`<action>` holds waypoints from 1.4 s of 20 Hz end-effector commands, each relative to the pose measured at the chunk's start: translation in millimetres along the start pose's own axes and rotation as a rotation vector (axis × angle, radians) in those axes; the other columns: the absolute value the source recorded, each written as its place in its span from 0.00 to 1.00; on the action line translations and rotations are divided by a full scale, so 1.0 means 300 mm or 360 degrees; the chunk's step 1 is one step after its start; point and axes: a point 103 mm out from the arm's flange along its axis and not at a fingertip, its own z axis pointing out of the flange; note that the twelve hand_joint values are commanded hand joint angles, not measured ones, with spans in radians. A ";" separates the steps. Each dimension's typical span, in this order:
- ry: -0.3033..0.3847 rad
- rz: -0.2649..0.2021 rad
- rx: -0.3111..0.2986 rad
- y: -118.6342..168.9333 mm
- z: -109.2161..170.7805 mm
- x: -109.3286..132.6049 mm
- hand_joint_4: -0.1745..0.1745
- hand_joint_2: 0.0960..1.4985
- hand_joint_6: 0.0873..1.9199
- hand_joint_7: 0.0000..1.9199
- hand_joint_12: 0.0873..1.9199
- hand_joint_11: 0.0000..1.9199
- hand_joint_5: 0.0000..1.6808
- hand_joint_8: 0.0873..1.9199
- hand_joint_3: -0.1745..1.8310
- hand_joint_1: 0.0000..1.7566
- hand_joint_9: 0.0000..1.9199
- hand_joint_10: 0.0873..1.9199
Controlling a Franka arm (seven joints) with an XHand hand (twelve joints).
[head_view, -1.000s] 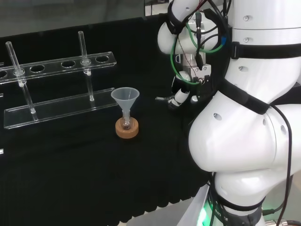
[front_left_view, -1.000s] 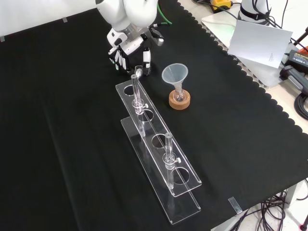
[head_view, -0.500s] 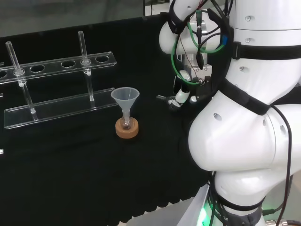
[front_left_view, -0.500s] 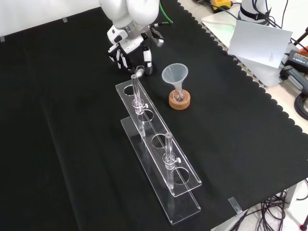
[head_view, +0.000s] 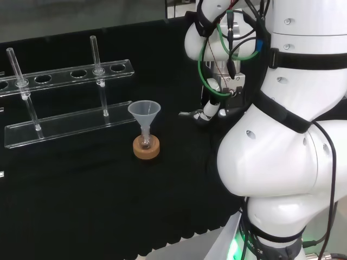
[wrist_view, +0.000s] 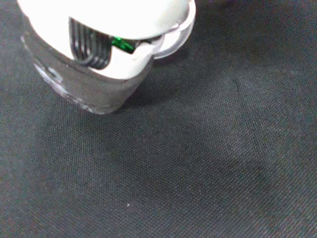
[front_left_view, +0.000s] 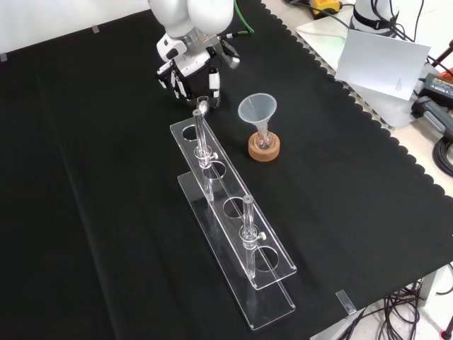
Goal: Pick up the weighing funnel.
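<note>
The hand (front_left_view: 190,74) should be lifting straight up and slowly, I'd say, keeping the catch level and clear of the rack (front_left_view: 233,212) just in front of it. Its fingers are curling downward and seem to be pinching the weighing funnel (wrist_view: 64,87), a small clear piece. In the head view its stem (head_view: 186,114) is poking out left of the hand. It is hanging low over the far cloth (front_left_view: 85,177). The funnel (front_left_view: 257,110) is standing near, to the right in the front view.
</note>
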 end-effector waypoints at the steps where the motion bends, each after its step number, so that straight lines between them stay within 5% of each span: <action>1: 0.0010 0.0012 -0.0028 0.000 -0.004 -0.003 1.00 0.42 0.00 0.80 0.74 0.00 0.91 0.05 0.33 0.65 0.51 0.09; 28: 0.0126 0.0083 -0.0122 -0.023 -0.024 -0.040 1.00 0.36 0.00 0.85 0.76 0.00 0.94 0.01 0.39 0.66 0.54 0.08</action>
